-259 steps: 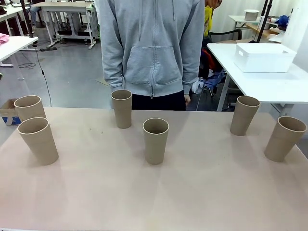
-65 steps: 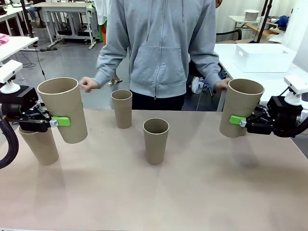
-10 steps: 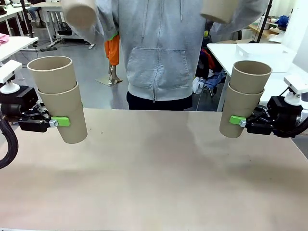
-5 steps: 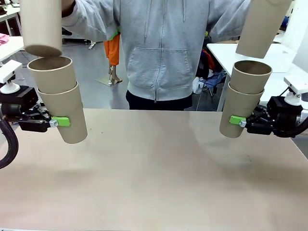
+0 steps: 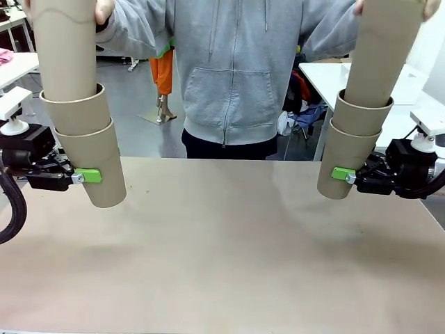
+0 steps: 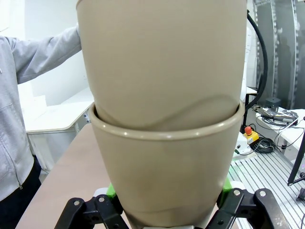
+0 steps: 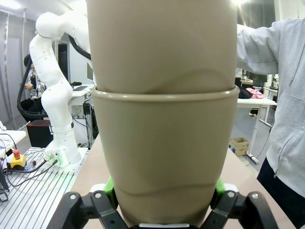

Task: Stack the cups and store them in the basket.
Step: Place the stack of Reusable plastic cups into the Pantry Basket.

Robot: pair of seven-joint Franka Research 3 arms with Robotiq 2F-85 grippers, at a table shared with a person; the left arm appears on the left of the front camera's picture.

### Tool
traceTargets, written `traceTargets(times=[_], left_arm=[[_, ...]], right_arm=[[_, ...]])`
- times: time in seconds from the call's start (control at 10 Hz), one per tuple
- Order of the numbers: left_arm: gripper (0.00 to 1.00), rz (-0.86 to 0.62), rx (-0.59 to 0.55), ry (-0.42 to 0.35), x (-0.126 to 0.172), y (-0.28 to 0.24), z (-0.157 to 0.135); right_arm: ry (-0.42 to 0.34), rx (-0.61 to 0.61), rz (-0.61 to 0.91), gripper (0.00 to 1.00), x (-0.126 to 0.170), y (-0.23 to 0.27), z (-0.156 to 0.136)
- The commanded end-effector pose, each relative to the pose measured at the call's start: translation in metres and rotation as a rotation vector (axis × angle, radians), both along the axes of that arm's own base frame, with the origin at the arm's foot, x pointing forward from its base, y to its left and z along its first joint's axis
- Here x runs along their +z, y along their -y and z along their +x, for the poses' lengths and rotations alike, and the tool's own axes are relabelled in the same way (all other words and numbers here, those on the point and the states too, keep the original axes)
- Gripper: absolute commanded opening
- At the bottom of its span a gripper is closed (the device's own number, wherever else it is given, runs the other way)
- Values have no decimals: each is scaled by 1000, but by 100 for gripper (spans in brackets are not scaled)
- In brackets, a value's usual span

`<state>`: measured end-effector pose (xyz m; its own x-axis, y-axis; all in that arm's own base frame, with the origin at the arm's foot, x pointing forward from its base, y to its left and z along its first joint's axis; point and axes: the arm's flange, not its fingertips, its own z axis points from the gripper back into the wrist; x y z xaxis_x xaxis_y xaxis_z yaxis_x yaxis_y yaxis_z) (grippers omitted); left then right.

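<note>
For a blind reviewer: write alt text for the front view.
A person holds two tan cups, each set partway into a two-cup stack. The left gripper grips one stack, the right gripper the other, above the table.

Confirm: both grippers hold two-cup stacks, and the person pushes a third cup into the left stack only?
No: in the front view the person pushes one cup into the left stack and another cup into the right stack. The left gripper and right gripper do hold them.

Black with green pads [image 5: 88,175]: the left gripper [image 5: 97,177] and right gripper [image 5: 334,175], black cable [image 5: 8,209] off the left. The person [image 5: 229,69] wears a grey zip hoodie [image 5: 229,104].
</note>
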<state>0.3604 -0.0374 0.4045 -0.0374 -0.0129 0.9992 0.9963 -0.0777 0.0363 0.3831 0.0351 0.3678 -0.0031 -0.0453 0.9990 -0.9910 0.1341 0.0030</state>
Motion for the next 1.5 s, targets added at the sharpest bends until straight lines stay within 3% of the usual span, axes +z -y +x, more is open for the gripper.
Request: traceTargets(times=[0.0,1.4], left_arm=[[85,-8,4,0,5,-2,-2],[85,-8,4,0,5,-2,-2]], right_arm=[[9,-1,1,83,3,0,0],[9,-1,1,83,3,0,0]])
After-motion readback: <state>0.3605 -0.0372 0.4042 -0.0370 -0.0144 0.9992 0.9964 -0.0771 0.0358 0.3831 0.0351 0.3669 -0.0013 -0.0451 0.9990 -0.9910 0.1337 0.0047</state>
